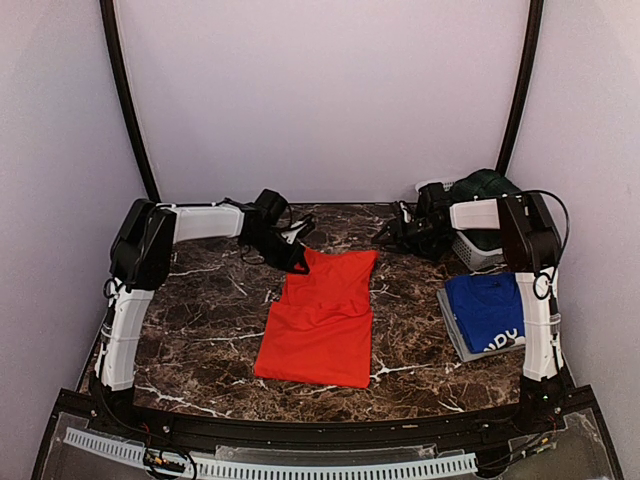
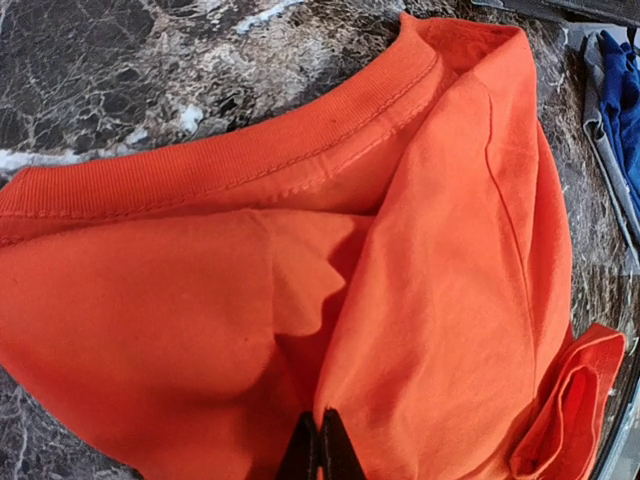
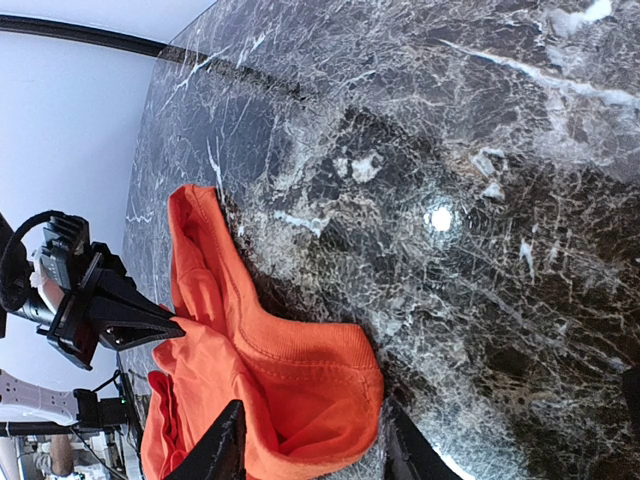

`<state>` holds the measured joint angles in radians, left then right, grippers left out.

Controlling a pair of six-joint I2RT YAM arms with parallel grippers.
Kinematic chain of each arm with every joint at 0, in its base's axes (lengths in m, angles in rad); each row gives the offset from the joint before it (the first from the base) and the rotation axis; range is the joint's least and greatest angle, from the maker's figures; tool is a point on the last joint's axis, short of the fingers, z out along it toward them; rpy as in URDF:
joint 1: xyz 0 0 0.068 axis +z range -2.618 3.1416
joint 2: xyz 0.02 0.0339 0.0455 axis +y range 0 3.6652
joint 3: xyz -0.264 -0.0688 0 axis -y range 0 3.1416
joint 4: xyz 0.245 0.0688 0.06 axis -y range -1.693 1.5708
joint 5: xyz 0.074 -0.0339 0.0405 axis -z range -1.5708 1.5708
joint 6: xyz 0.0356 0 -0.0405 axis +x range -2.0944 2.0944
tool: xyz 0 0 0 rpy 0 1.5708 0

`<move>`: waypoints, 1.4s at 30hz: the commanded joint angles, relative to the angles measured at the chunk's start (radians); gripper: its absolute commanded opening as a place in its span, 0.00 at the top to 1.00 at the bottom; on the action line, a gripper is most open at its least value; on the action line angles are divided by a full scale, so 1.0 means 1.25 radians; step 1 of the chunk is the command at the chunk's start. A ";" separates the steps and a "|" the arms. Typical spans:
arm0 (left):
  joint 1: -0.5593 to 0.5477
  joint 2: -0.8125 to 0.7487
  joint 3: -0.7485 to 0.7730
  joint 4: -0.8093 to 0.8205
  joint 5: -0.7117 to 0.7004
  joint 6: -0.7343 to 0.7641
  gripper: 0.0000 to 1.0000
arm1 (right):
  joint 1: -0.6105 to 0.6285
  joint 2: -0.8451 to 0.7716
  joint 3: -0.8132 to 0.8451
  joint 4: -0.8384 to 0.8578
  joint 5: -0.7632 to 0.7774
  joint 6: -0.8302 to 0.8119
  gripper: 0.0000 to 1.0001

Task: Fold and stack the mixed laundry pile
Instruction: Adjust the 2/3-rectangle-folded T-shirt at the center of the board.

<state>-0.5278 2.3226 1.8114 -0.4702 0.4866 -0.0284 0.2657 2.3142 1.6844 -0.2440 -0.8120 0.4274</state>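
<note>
One royal blue T-shirt [image 1: 490, 305] lies folded on the tray [image 1: 452, 330] at three o'clock and a dark garment [image 1: 485, 185] waits in the basket [image 1: 470, 252] at one o'clock, while the red-orange T-shirt [image 1: 320, 320] at centre looks half-folded, the left gripper [image 2: 321, 448] pinching its eleven o'clock corner and the right gripper [image 3: 315, 450] spread around its one o'clock corner.

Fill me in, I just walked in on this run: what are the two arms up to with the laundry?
Both arms are at the far end of the red-orange T-shirt lying on the marble table. The left end effector is shut on fabric near the collar. The right end effector is open, jaws either side of the other far corner. A folded blue T-shirt sits on the grey tray at right; a dark green garment is in the white basket behind it.
</note>
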 commanded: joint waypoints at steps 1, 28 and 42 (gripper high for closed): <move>-0.004 -0.036 0.013 -0.022 0.003 0.000 1.00 | 0.000 -0.006 0.002 0.004 -0.007 -0.008 0.58; 0.028 -0.166 -0.202 0.076 -0.061 -0.089 1.00 | 0.035 -0.003 -0.004 0.021 -0.028 -0.007 0.50; 0.042 -0.204 -0.193 0.066 -0.085 -0.121 1.00 | 0.068 0.095 0.120 -0.023 -0.014 -0.016 0.54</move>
<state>-0.4805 2.1727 1.5719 -0.3908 0.3737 -0.1692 0.3405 2.3920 1.7802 -0.2558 -0.8333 0.4221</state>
